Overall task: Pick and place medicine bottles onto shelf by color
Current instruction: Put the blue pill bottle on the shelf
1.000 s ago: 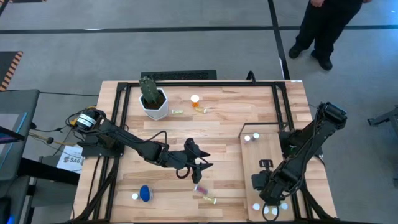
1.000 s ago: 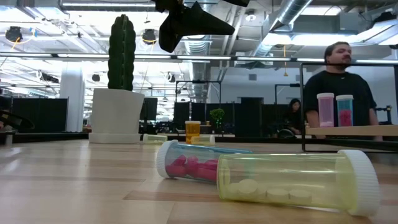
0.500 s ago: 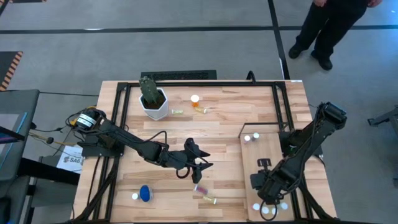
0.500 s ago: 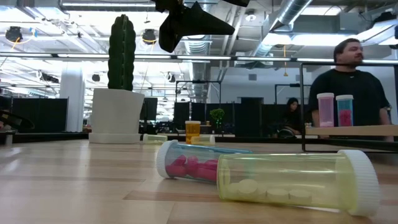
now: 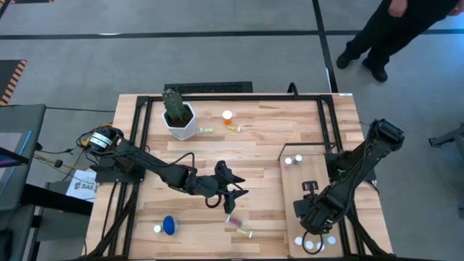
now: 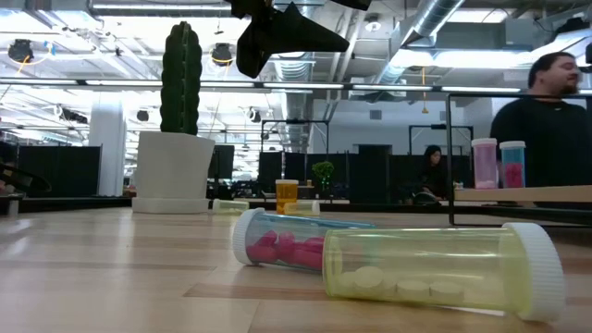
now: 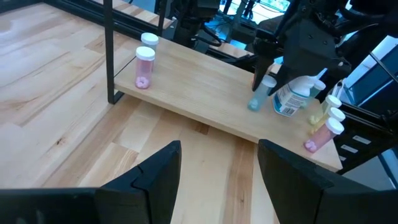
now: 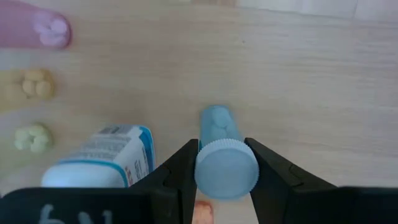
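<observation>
Over the shelf (image 5: 313, 181), my right tool (image 8: 225, 163) pinches a teal bottle (image 8: 219, 127) by its cap, beside a white bottle (image 8: 102, 155); lowering carelessly could topple that neighbour. My left tool (image 5: 230, 190) hangs empty, half-open.

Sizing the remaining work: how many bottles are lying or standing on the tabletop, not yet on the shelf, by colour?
Yellow-green vials: 3
Orange bottle: 1
Blue bottle: 1
Vial of pink pills: 1
White-capped bottle, body colour not visible from above: 1
Total: 7
</observation>
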Motion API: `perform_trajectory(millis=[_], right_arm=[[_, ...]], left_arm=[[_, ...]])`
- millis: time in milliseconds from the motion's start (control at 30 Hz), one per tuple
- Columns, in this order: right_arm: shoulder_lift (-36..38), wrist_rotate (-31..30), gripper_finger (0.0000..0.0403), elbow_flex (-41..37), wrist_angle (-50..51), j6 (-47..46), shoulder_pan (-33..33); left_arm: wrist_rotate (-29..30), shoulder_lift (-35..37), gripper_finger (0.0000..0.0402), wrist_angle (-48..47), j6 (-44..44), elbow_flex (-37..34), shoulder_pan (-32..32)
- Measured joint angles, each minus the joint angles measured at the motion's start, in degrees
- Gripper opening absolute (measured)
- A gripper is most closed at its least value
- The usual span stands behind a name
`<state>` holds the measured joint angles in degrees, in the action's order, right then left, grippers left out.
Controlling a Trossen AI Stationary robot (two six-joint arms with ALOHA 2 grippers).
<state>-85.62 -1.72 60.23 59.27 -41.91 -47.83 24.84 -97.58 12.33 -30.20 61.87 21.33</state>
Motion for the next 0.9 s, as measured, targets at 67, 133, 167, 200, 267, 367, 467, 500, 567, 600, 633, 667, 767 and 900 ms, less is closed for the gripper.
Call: perform_trajectory(millis=[67, 133, 167, 200, 267, 367, 467, 500, 567, 600, 633, 667, 767, 900], right_arm=[[0.0, 0.1, 0.0141, 0.0, 0.7, 0.4, 0.0], [0.0, 0.1, 0.0141, 0.0, 1.1, 0.4, 0.0], [0.0, 0.1, 0.0141, 0.0, 1.3, 0.4, 0.0], [0.0, 0.1, 0.0141, 0.0, 1.6, 0.4, 0.0], [0.0, 0.3, 0.0141, 0.0, 2.2, 0.4, 0.0], [0.0, 0.4, 0.0141, 0.0, 2.1, 0.1, -0.1], [0.0, 1.7, 0.0141, 0.0, 2.0, 0.0, -0.1], [0.0, 1.9, 0.0141, 0.0, 1.8, 0.0, -0.1], [0.0, 2.1, 0.0141, 0.0, 1.6, 0.0, -0.3], [0.0, 2.2, 0.0141, 0.0, 1.6, 0.0, -0.5], [0.0, 2.2, 0.0141, 0.0, 1.6, 0.0, -0.7], [0.0, 2.2, 0.0141, 0.0, 1.7, 0.0, -0.9], [0.0, 2.2, 0.0141, 0.0, 1.8, -0.1, -1.6], [0.0, 2.2, 0.0142, 0.0, 1.7, -0.1, -2.4]], left_arm=[[0.0, 0.0, 0.0201, 0.0, 0.0, 0.0, -0.1], [0.1, 0.0, 0.0201, 0.0, 0.0, 0.0, -0.1], [0.1, 0.0, 0.0201, 0.0, 0.0, 0.0, -0.1], [0.1, 0.0, 0.0201, 0.0, 0.0, 0.0, -0.1], [0.2, 0.0, 0.0201, 0.0, 0.0, 0.0, -0.1], [0.3, 0.0, 0.0201, 0.0, 0.0, 0.0, -0.1], [0.9, 0.0, 0.0201, 0.0, 0.0, 0.0, -0.1], [1.0, 0.0, 0.0201, 0.0, -0.1, 0.0, -0.1], [1.2, 0.0, 0.0201, 0.0, -0.4, 0.0, -0.2], [1.2, 0.0, 0.0201, 0.0, -0.4, 0.0, -0.2], [1.2, 0.0, 0.0201, 0.0, -0.4, 0.0, -0.2], [1.3, 0.0, 0.0201, 0.0, -0.5, 0.0, -0.3], [1.3, 0.0, 0.0201, 0.1, -0.5, 0.0, -0.6], [1.3, 0.0, 0.0201, 0.2, -0.6, 0.0, -1.1]])
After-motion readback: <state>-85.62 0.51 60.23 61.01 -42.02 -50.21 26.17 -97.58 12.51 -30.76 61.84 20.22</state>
